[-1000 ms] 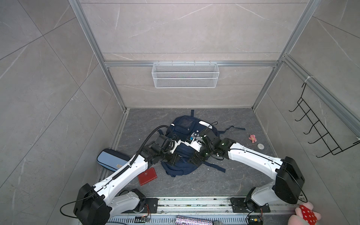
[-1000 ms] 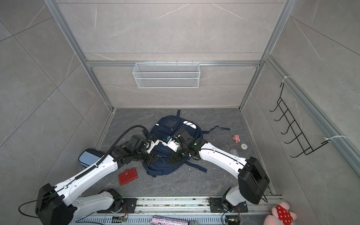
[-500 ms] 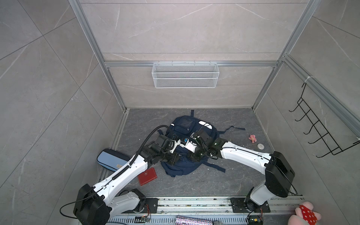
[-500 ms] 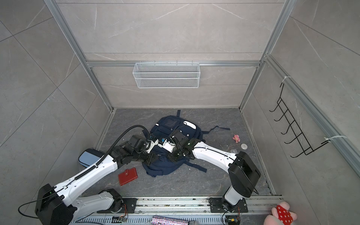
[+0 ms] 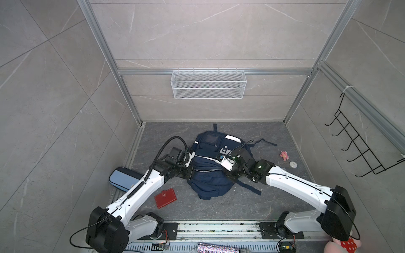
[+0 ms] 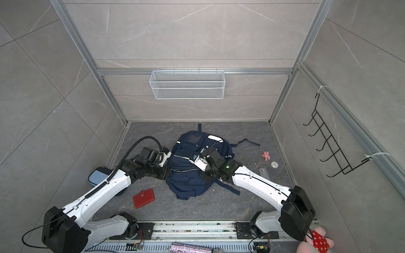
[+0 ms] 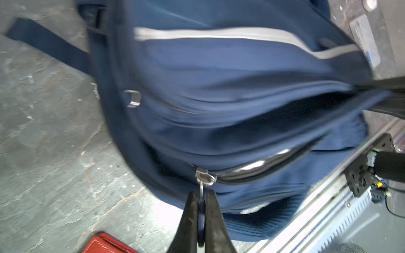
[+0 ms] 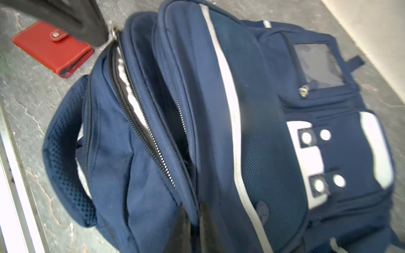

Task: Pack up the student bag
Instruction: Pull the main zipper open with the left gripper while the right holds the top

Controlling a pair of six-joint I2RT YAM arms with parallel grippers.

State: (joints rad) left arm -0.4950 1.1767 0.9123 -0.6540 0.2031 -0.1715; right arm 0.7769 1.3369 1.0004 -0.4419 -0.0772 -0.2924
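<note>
The student bag (image 5: 208,177) (image 6: 186,175), navy with white stripes, lies on the grey floor between both arms. My left gripper (image 7: 201,196) is shut on the dark zip pull (image 7: 201,206) that hangs from the metal slider (image 7: 205,176) at the bag's left side (image 5: 190,173). The zip there gapes and pale lining (image 8: 125,83) shows inside. My right gripper (image 8: 196,211) is shut on a fold of the bag's navy fabric at the rim of a middle compartment, on the bag's right side (image 5: 228,174). In both top views the fingertips are hidden under the wrists.
A red wallet (image 5: 165,198) (image 8: 52,47) lies front left of the bag. A light-blue pencil case (image 5: 121,178) sits partly under my left arm. A pink toy (image 5: 284,155), a white disc (image 5: 293,164) and a clear ruler (image 6: 265,173) lie right. A wire basket (image 5: 208,84) hangs on the back wall.
My right gripper has gone from open to shut on the bag's fabric, and its arm reached in, then drew back to the right. The left gripper kept its hold.
</note>
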